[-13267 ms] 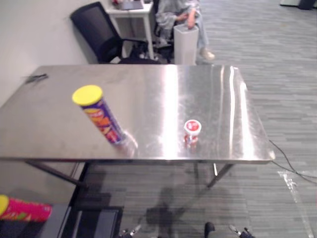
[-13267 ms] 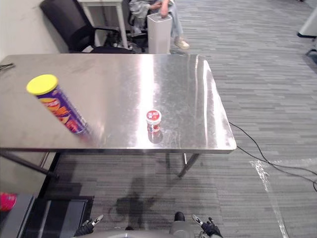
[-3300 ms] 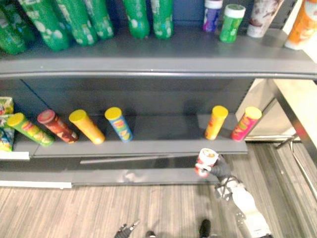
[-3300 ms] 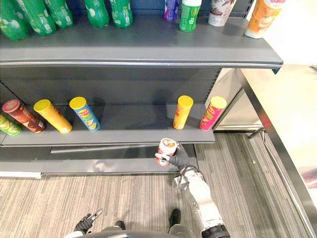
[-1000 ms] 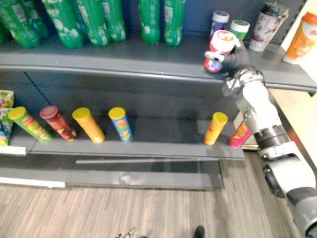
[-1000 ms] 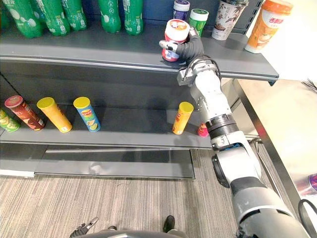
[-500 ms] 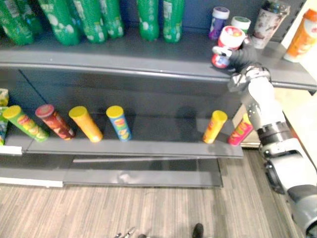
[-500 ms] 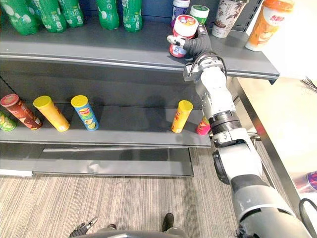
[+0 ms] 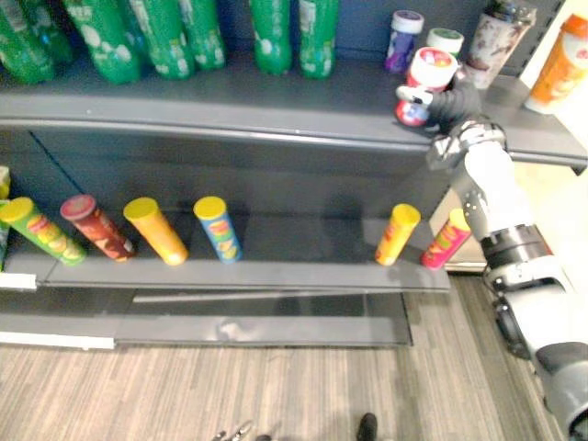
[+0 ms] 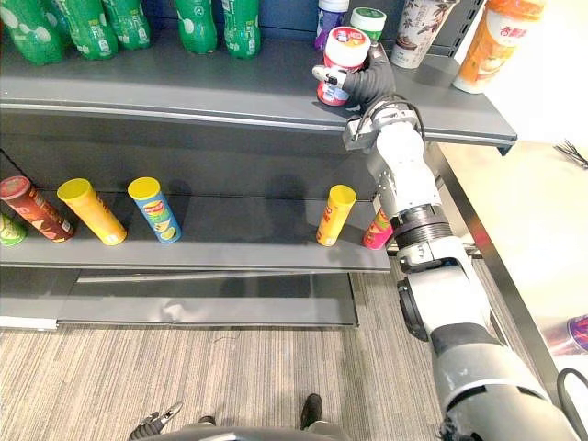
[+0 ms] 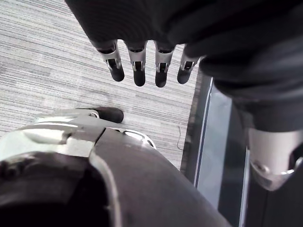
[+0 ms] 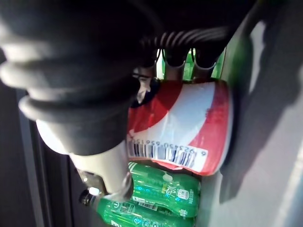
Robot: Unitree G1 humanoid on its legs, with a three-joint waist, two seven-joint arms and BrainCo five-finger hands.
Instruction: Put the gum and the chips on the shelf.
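The gum tub, red and white with a white lid, is at the front of the upper shelf, just before a purple tub and a green-lidded tub. My right hand is shut round it from behind, fingers curled over its side; up close the tub shows past the dark fingers. I cannot tell whether its base rests on the shelf. My left hand hangs over the striped floor with straight fingers, holding nothing.
Green bottles line the upper shelf's left and middle. A patterned cup and an orange cup stand at its right end. Several chips cans, among them a blue one and a yellow one, lean on the lower shelf.
Over the last second my right hand has carried the gum tub a little rightward along the upper shelf, closer to the purple and green tubs. Earlier it held the tub low, before the lower shelf.
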